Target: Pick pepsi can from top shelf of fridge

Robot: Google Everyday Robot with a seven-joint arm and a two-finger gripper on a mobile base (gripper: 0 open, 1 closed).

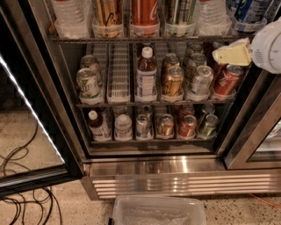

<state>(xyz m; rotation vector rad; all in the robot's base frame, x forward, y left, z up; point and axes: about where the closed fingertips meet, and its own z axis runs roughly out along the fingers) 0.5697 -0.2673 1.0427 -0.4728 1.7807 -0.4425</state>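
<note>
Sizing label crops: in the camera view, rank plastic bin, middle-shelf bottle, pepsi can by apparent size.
plastic bin
middle-shelf bottle
pepsi can, cropped by frame, so unsure
Pincer: far right, just below the top shelf.

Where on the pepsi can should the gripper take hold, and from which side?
Probably the blue side wall of the pepsi can, above its clear cup holder, approached from the open front of the fridge. It stands upright on the top shelf with a bottle close beside it. The gripper hangs just below it.

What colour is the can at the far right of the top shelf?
Blue with white markings, camera view. The gripper hovers just below the can.
</note>
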